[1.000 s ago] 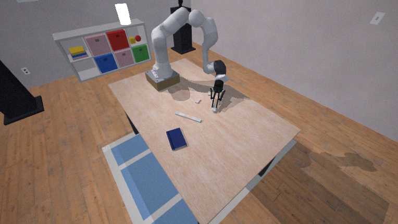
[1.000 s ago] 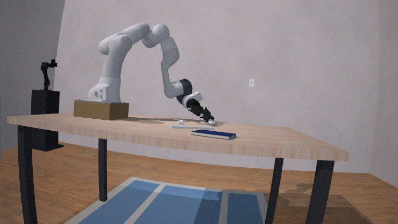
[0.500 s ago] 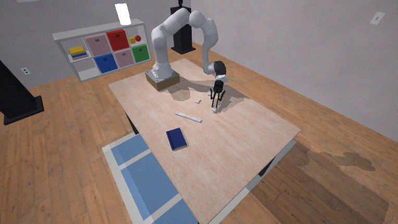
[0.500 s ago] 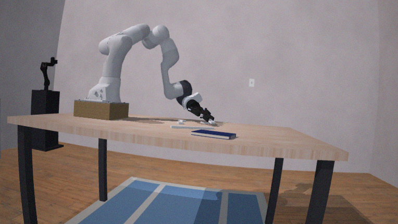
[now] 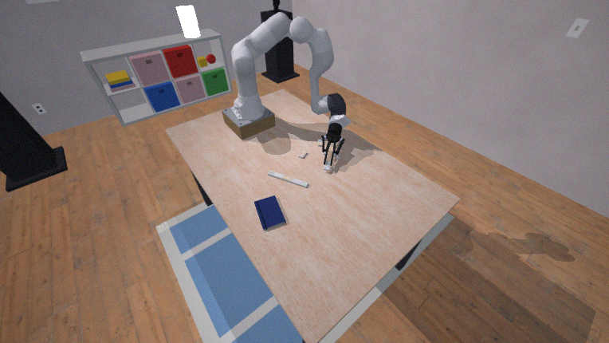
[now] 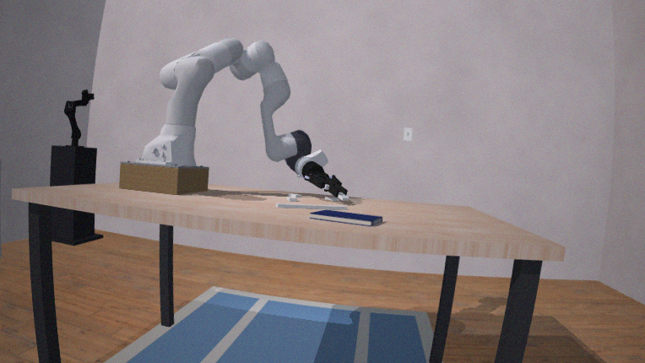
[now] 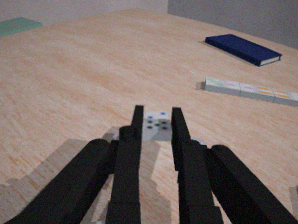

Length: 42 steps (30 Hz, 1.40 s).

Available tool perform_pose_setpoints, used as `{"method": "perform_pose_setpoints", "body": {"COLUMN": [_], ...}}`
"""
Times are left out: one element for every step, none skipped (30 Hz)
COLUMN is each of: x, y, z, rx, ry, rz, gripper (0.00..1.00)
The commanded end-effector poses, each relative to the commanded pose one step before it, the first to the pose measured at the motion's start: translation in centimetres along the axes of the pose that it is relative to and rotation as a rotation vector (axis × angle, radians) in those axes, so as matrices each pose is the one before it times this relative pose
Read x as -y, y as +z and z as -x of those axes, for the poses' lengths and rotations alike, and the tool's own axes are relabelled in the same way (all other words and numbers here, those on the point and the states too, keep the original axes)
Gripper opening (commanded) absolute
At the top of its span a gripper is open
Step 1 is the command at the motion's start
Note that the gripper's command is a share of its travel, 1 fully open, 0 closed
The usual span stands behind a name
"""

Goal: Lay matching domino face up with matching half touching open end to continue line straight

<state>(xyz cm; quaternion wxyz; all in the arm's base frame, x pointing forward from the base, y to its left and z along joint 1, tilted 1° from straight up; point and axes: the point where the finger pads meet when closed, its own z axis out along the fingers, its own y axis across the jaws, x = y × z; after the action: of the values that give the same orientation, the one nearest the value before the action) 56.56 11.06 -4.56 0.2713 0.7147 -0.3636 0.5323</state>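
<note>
My gripper (image 5: 328, 165) is slanted low over the table, right of the middle, and is shut on a white domino (image 7: 157, 125). The domino's face with dark pips is turned towards the wrist camera. It sits at the table's surface (image 6: 343, 197); I cannot tell whether it touches. The line of dominoes (image 5: 288, 179) lies flat to the left front of the gripper, and shows in the wrist view (image 7: 249, 91) as a pale strip. Another small domino (image 5: 303, 155) lies apart, between the line and the arm's base.
A dark blue book (image 5: 269, 212) lies flat in front of the line, also in the wrist view (image 7: 242, 48). The arm's base block (image 5: 248, 121) stands at the table's far end. The table's right edge is some way beyond the gripper.
</note>
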Motion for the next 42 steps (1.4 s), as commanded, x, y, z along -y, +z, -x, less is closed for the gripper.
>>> {"method": "perform_pose_setpoints", "body": {"x": [-0.028,0.000,0.000,0.000,0.000,0.000,0.000,0.000,0.000,0.000,0.000,0.000,0.000,0.000,0.000,0.000,0.000,0.000,0.000,0.000,0.000,0.000,0.000,0.000,0.000,0.000,0.000,0.000,0.000,0.000,0.000,0.000,0.000,0.000,0.000,0.000,0.000,0.000,0.000,0.000,0.000,0.000], "y": [-0.094,0.000,0.000,0.000,0.000,0.000,0.000,0.000,0.000,0.000,0.000,0.000,0.000,0.000,0.000,0.000,0.000,0.000,0.000,0.000,0.000,0.000,0.000,0.000,0.000,0.001,0.001,0.002,0.003,0.004,0.005,0.006,0.007,0.008,0.009,0.000,0.000,0.010,0.011,0.012,0.013,0.013], "z": [0.002,0.000,0.000,0.000,0.000,0.000,0.000,0.000,0.000,0.000,0.000,0.000,0.000,0.000,0.000,0.000,0.000,0.000,0.000,0.000,0.000,0.000,0.000,0.000,0.001,0.002,0.004,0.007,0.010,0.013,0.017,0.020,0.024,0.028,0.031,0.000,0.000,0.035,0.038,0.041,0.044,0.047], "rx": [-0.00200,0.00000,0.00000,0.00000,0.00000,0.00000,0.00000,0.00000,0.00000,0.00000,0.00000,0.00000,0.00000,0.00000,0.00000,0.00000,0.00000,0.00000,0.00000,0.00000,0.00000,0.00000,0.00000,0.00000,0.00000,0.00000,0.00000,0.00000,0.00000,0.00000,0.00000,0.00000,0.00000,0.00000,0.00000,0.00000,0.00000,0.00000,0.00000,0.00000,0.00000,0.00000], "ry": [0.00787,0.00000,0.00000,0.00000,0.00000,0.00000,0.00000,0.00000,0.00000,0.00000,0.00000,0.00000,0.00000,0.00000,0.00000,0.00000,0.00000,0.00000,0.00000,0.00000,0.00000,0.00000,0.00000,0.00000,0.00000,0.00000,0.00000,0.00000,0.00000,0.00000,0.00000,0.00000,0.00000,0.00000,0.00000,0.00000,0.00000,0.00000,0.00000,0.00000,0.00000,0.00000], "rz": [0.00218,0.00000,0.00000,0.00000,0.00000,0.00000,0.00000,0.00000,0.00000,0.00000,0.00000,0.00000,0.00000,0.00000,0.00000,0.00000,0.00000,0.00000,0.00000,0.00000,0.00000,0.00000,0.00000,0.00000,0.00000,0.00000,0.00000,0.00000,0.00000,0.00000,0.00000,0.00000,0.00000,0.00000,0.00000,0.00000,0.00000,0.00000,0.00000,0.00000,0.00000,0.00000], "gripper": [0.22,0.22,0.22,0.22,0.22,0.22,0.22,0.22,0.22,0.22,0.22,0.22,0.22,0.22,0.22,0.22,0.22,0.22,0.22,0.22,0.22,0.22,0.22,0.22,0.22,0.22,0.22,0.22,0.22,0.22,0.22,0.22,0.22,0.22,0.22,0.22,0.22,0.22,0.22,0.22,0.22,0.22]}}
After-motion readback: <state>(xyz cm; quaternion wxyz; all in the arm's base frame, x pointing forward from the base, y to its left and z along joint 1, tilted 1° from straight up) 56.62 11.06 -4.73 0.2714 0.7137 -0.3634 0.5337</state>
